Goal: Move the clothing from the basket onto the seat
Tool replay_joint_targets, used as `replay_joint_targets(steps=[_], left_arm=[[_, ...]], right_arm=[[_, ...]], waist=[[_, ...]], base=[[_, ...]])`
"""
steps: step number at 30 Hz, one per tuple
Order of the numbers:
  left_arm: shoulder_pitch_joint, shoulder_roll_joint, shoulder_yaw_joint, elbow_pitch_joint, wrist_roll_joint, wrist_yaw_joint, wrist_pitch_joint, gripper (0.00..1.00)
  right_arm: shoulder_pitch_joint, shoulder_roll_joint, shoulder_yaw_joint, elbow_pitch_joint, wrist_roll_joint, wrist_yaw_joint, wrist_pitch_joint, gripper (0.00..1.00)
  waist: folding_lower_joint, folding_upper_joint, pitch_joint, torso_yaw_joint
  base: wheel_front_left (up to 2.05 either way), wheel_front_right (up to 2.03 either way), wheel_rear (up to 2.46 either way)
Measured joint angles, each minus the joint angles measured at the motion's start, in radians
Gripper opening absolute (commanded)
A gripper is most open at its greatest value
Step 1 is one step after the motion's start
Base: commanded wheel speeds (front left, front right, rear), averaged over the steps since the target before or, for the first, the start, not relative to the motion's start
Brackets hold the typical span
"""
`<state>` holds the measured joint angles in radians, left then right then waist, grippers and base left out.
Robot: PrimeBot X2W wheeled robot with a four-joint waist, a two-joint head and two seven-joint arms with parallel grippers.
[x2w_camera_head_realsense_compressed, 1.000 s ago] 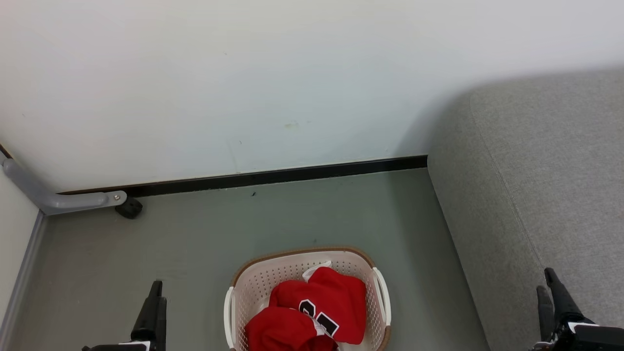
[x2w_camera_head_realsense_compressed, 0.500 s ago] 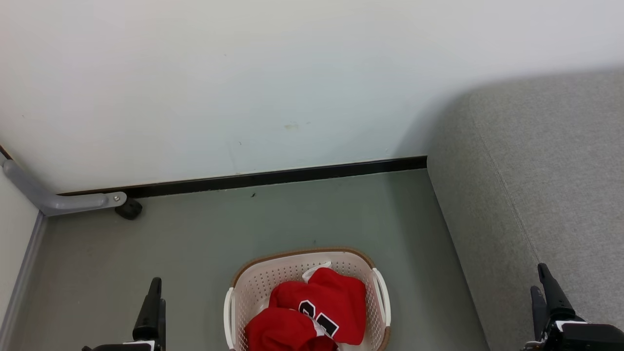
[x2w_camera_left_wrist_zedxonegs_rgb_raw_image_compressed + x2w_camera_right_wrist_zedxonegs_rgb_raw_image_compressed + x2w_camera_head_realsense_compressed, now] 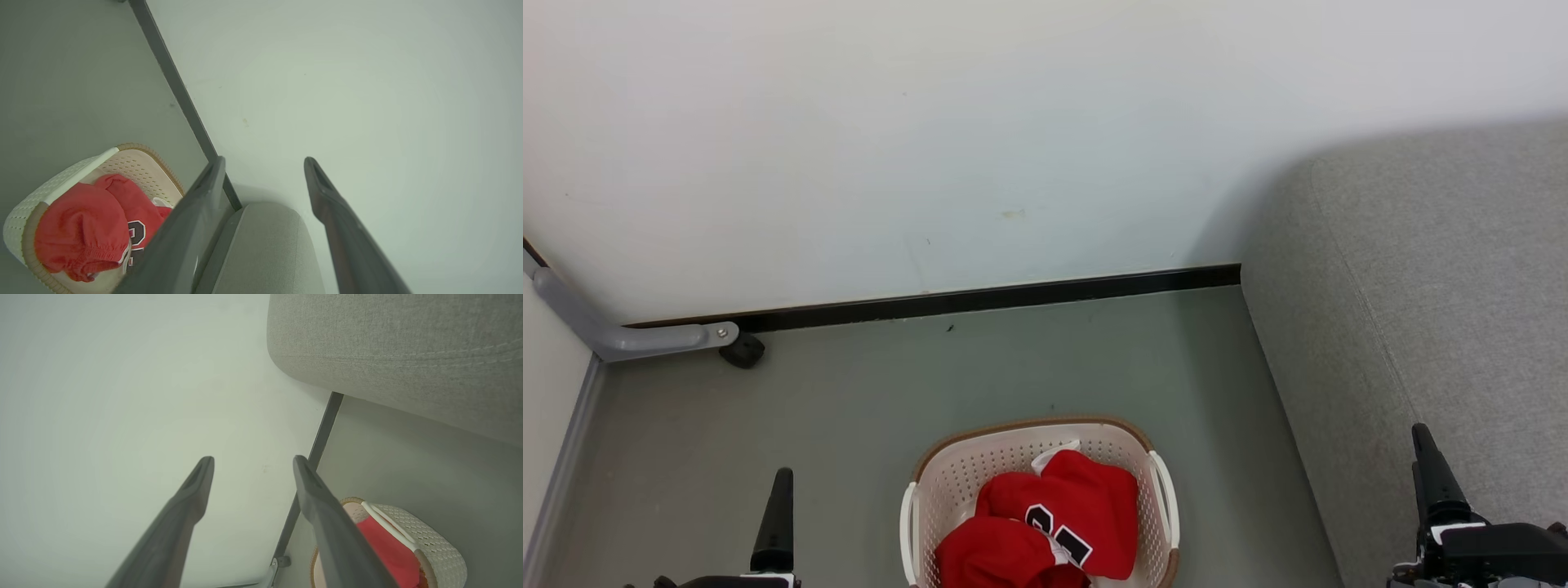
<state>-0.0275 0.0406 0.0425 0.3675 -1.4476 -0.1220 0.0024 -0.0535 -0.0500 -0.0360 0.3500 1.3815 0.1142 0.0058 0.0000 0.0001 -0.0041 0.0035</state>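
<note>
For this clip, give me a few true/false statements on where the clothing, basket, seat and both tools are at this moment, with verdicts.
1. The red clothing lies inside the basket. True.
2. The left tool is shut on a garment. False: its fingers are apart with nothing between them.
3. In the head view the seat is to the right of the basket. True.
4. The basket stands on the seat. False: it stands on the grey floor, beside the seat.
5. The right tool is open and holds nothing. True.
</note>
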Motion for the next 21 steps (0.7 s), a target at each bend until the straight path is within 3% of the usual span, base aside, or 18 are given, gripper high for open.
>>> replay_joint_targets(steps=[21], left_arm=[[-0.002, 0.040, -0.015, 0.021, 0.337, 0.018, -0.076, 1.00]], right_arm=[[-0.037, -0.054, 0.137, -0.014, -0.364, -0.001, -0.075, 1.00]], waist=[[0.0000, 0.0000, -0.014, 0.002]], base=[[0.00, 0.00, 0.00]])
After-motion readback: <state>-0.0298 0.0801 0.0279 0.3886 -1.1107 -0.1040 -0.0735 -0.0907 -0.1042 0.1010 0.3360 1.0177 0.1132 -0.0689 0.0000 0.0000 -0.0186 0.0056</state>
